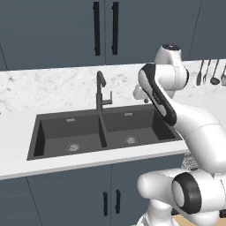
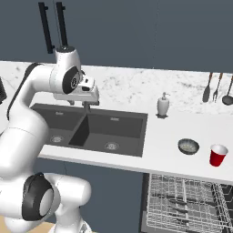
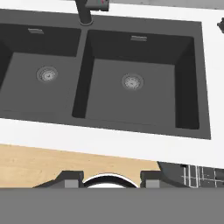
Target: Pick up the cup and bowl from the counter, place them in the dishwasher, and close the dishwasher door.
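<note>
1. The end effector is held high over the sink, nothing grasped; its tips are spread
2. The bowl and red cup are seen side by side on the desk, right of the sink
3. The dishwasher rack is pulled out below them
</note>
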